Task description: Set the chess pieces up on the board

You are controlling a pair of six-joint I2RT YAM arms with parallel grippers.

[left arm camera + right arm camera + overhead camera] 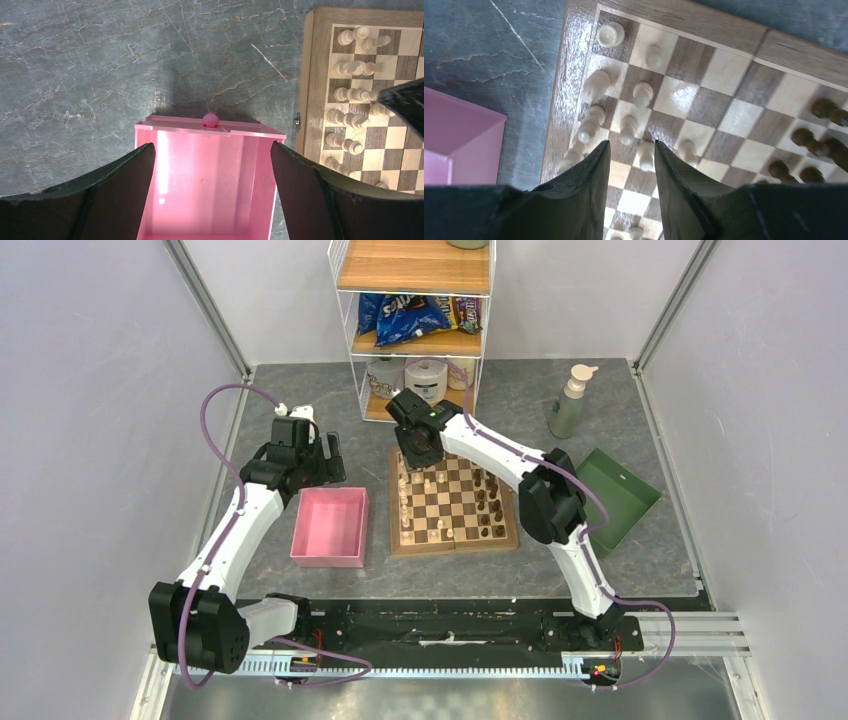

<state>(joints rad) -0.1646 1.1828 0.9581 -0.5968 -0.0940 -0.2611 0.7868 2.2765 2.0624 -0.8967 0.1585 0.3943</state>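
The board (452,545) is set at the middle of the worktop (300,400). Cream chess pieces (643,92) are ranked in two rows along its left side and dark pieces (802,136) along its right, so the set-up is judged nearly done. The right fingers (589,190) are parted narrowly above the cream rows, gripping nothing; the left fingers (120,190) are spread wide over the pink tray (200,131), where no pieces are seen
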